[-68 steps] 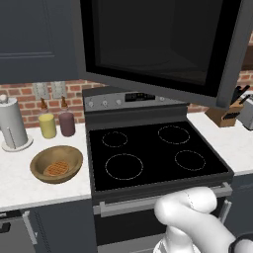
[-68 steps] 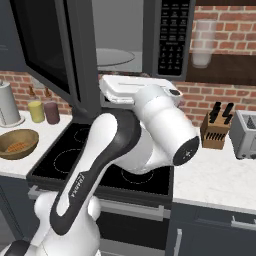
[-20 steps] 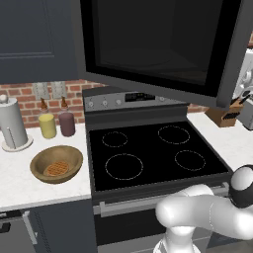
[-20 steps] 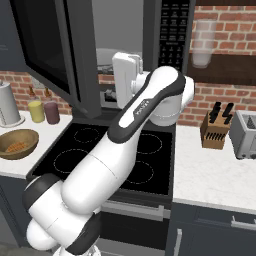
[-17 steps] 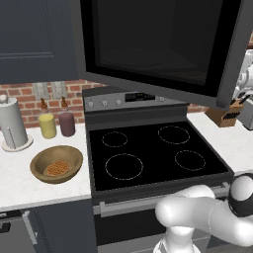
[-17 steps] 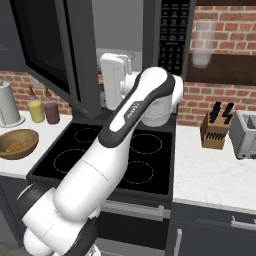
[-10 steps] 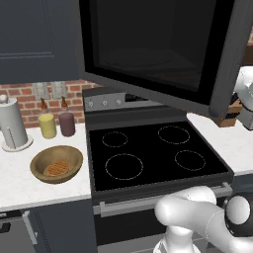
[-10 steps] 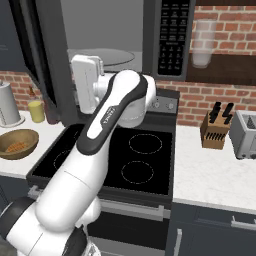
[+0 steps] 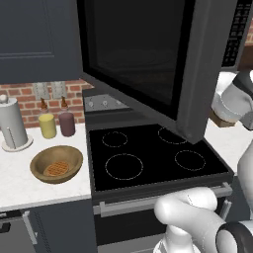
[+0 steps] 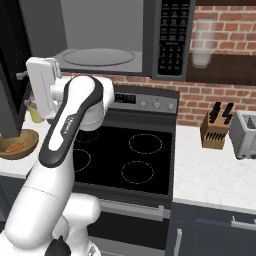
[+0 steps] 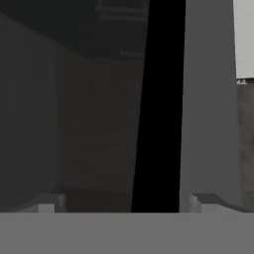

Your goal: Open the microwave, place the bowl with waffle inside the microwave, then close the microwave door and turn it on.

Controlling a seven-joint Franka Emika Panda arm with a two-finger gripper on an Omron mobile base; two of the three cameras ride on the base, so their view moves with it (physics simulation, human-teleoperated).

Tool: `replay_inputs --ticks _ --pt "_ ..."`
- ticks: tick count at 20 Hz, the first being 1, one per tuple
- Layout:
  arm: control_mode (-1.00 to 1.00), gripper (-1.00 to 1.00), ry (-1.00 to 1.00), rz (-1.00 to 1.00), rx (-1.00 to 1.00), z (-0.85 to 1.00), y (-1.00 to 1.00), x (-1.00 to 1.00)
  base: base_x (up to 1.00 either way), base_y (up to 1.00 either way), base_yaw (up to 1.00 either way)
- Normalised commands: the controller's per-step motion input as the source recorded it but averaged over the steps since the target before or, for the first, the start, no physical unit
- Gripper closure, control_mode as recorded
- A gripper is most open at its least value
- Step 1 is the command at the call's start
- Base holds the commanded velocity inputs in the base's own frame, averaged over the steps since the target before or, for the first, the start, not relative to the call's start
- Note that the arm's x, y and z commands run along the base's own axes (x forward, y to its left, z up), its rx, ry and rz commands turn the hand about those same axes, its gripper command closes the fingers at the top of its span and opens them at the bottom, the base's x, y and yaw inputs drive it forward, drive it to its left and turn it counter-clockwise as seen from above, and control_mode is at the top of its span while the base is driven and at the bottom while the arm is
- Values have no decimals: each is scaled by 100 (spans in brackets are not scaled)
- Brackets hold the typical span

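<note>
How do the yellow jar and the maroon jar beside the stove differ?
The yellow jar is pale yellow; the maroon jar is dark reddish purple. The yellow jar stands nearer the white canister, the maroon jar nearer the stove. Both are short, upright cylinders on the counter, alike in size.

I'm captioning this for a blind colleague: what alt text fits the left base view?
A large dark grey microwave door with a black glass window hangs swung open over a black-topped stove. Left of the stove, a round brown wooden bowl holding a small golden waffle sits on the white counter, untouched.
</note>
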Motion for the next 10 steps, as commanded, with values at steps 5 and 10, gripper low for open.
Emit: replay_inputs --ticks 5,10 --pt "-100 -100 17 1 0 10 100 -21 0 0 0" --pt "-100 -100 17 0 0 10 100 -13 0 0 0"
